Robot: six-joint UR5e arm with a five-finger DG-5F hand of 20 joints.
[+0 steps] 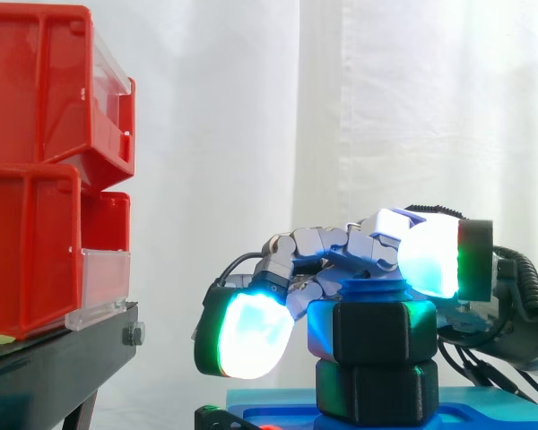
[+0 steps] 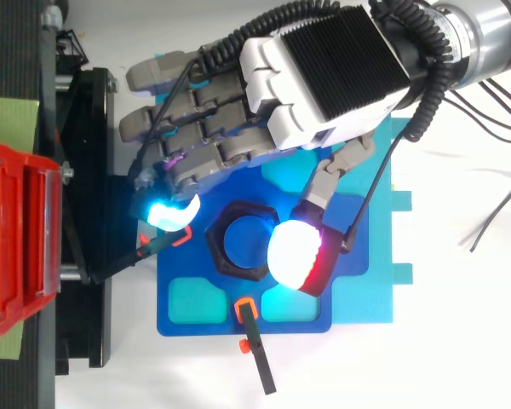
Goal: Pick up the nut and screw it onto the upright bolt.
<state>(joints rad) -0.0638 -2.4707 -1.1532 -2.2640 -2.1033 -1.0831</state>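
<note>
The nut (image 1: 383,333) is a black hexagon, rigid and, I judge, light moulded plastic with smooth flats. It will not deform, but the pads can slip on it, so I would take hold on two opposite flats, never on the corners. It sits on the blue bolt (image 1: 372,288), part of the way down the thread, with the bolt's top showing above it. A black hex collar (image 1: 377,390) surrounds the bolt below it, on the blue base plate (image 2: 366,256). The hand (image 2: 324,77) hangs over the bolt, its fingers curled round the nut in a half-closed cage. The thumb pad (image 2: 294,256) is above the nut's rim on one side of the bolt. A cyan fingertip (image 2: 170,213) stands on the opposite side, just beside the nut, and it does not touch. The hand does not grasp the nut now.
</note>
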